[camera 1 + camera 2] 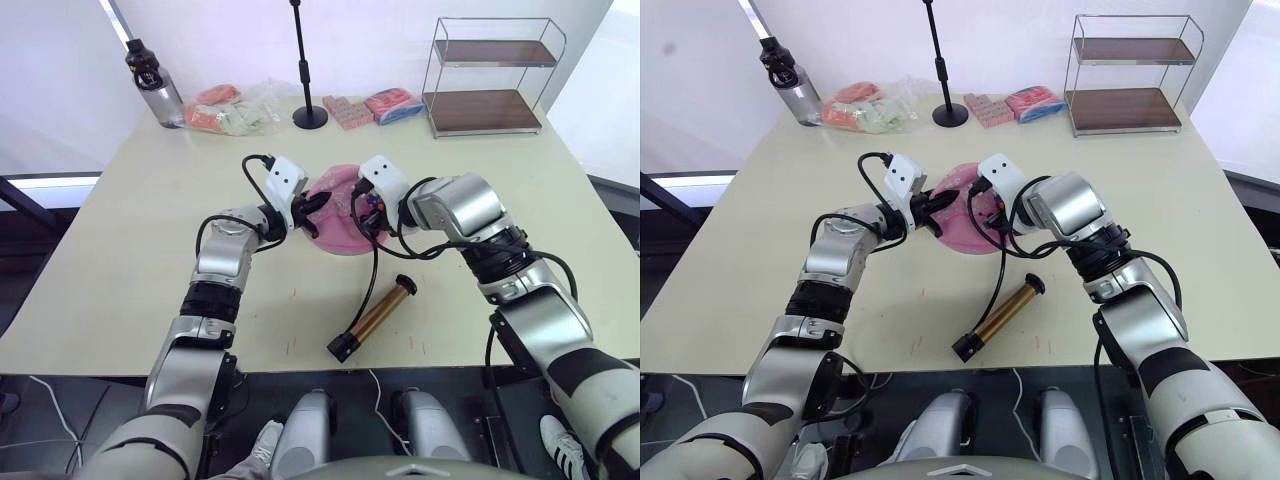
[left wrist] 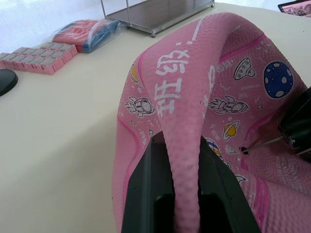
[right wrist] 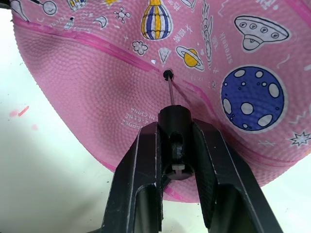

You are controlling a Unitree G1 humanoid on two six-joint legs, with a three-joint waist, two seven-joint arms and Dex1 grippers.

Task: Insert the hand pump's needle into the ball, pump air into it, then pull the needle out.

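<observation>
My left gripper (image 2: 187, 194) has its jaws pinching a raised fold of the deflated pink rubber basketball with cartoon stickers (image 1: 335, 222), which lies mid-desk on the cream desk (image 1: 120, 250). My right gripper (image 3: 177, 160) has its jaws clamped on the small black fitting of the thin metal needle (image 3: 170, 90), whose tip sits in the ball's black valve dot (image 3: 167, 74). The slim gold-bronze hand pump with black end caps (image 1: 375, 318) lies flat on the desk, near the front edge, just right of centre.
</observation>
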